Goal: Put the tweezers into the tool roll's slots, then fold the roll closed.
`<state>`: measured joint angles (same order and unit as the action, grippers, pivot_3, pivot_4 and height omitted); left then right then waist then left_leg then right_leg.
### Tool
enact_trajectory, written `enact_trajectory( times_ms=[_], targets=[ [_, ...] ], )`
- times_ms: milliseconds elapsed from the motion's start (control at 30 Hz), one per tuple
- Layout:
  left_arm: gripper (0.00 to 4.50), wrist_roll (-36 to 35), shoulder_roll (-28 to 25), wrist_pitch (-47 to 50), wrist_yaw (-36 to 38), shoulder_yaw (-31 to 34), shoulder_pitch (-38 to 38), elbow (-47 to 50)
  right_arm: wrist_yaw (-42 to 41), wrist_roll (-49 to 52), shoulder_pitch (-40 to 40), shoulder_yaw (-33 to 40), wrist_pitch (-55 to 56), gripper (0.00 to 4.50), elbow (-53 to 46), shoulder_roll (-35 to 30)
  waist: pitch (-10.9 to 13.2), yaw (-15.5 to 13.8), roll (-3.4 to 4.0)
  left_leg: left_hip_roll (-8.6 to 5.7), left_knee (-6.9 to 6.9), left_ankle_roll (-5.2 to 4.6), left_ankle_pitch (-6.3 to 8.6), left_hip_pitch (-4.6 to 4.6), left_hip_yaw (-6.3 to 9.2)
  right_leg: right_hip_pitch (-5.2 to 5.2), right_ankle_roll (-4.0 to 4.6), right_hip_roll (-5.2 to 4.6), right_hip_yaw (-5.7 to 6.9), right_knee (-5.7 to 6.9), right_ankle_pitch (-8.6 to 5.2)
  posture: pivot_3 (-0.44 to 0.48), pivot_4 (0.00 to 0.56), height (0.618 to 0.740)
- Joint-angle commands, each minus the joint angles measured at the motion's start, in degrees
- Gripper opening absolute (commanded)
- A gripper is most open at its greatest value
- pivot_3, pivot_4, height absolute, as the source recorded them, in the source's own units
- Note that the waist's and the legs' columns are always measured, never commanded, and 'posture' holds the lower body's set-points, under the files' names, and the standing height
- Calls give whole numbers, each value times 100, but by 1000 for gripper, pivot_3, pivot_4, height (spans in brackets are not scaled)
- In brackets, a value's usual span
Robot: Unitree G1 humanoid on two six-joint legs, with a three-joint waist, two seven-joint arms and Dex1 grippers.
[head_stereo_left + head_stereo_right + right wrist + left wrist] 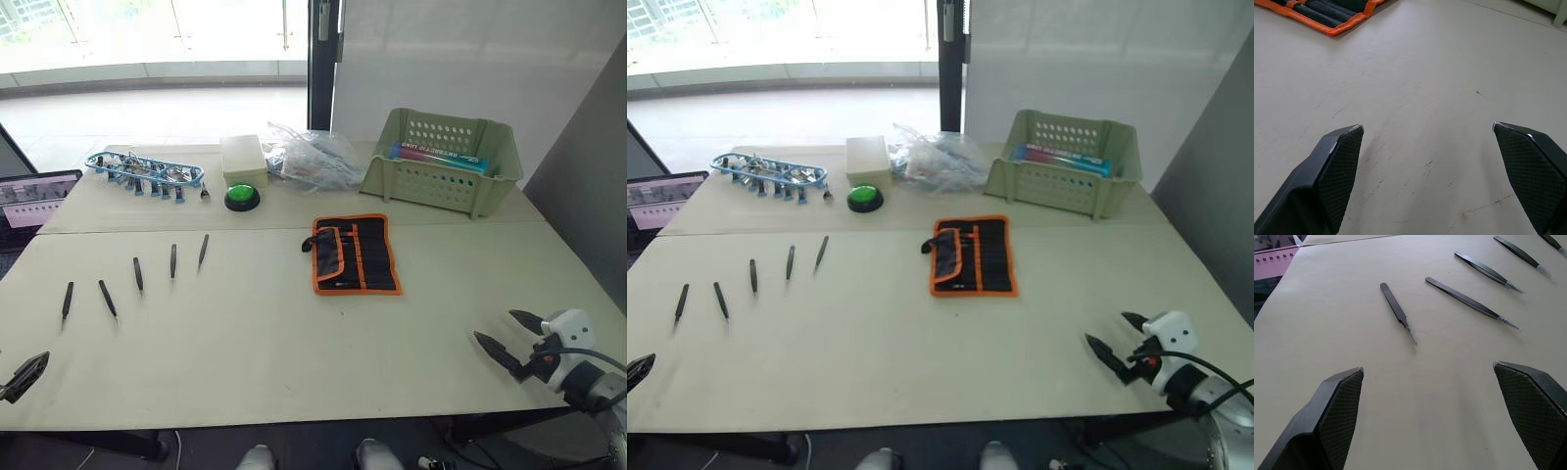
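Black tweezers (1397,311) lie ahead of the splayed left claw (1427,418)

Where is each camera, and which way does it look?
Head eyes: look down over the table, seeing the tweezers, roll, left gripper and right gripper.
Left wrist: looks along its open fingers at the tweezers.
Right wrist: looks along its open fingers toward the roll.
Head and wrist views share tweezers and roll.
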<state>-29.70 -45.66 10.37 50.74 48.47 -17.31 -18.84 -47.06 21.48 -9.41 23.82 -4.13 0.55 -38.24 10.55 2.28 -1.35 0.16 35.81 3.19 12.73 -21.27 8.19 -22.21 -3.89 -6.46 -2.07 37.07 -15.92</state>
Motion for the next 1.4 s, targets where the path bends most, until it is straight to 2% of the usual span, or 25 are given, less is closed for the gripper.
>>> enact_trajectory(
  times_ms=[33, 233, 333, 533, 633, 733, 1000, 1400],
  targets=[
    [4500, -122, 5, -41, 33, 124, -32, 148, 119, 124, 10, 111, -72, 4486, -308, 17, 0, 0, 0, 0, 0, 0, 0, 0, 0, 0, 0, 0, 0, 0, 0, 0, 150, 736],
    [4500, -508, 594, -82, 470, -8, -310, 892, 827, 598, 20, -240, -988, 4486, -1539, 691, 0, 15, 0, 6, -2, 0, 0, -1, -1, -2, 2, 3, -4, 0, 1, 0, 150, 736],
    [4500, -513, 800, -101, 469, -186, -333, 1198, 1296, 512, 166, -710, -1348, 4486, -2024, 1072, -1, -3, -3, 6, 0, 0, 0, -1, -1, -2, 3, 3, -3, 0, 2, 0, 150, 736],
    [4500, -495, 1219, -408, 696, -729, -599, 2201, 2425, 264, 874, -1543, -2081, 4486, -2380, 1887, -4, -15, -8, 6, 4, 2, -1, -1, -3, -3, 9, 4, -10, -3, 10, 0, 150, 736],
    [4500, -551, 1290, -369, 793, -950, -746, 2596, 3186, 299, 1284, -1775, -2545, 4486, -2438, 2557, -4, -8, -9, 17, 2, 2, -1, -2, -3, -9, 16, 18, -11, -4, 15, 0, 150, 736],
    [4500, -611, 1271, -314, 882, -1077, -809, 2790, 3512, 395, 1538, -2092, -3043, 4486, -2542, 2990, -4, -5, -7, 30, -2, 2, -1, -4, -4, -17, 21, 32, -12, -4, 17, 0, 150, 736],
    [4500, -722, 1136, -145, 906, -1310, -838, 3373, 4342, 266, 2389, -2494, -3888, 4486, -2203, 3917, -1, 9, -3, 62, -4, 2, -1, -12, -7, -38, 40, 71, -15, -4, 27, 0, 150, 736],
    [4500, -723, 1001, 43, 893, -1555, -901, 3923, 4523, 120, 2996, -2593, -3675, 4486, -1203, 4520, 3, 61, 5, 98, -9, 1, -2, -39, -14, -95, 87, 120, -34, 6, 54, 0, 150, 736]
  ],
)
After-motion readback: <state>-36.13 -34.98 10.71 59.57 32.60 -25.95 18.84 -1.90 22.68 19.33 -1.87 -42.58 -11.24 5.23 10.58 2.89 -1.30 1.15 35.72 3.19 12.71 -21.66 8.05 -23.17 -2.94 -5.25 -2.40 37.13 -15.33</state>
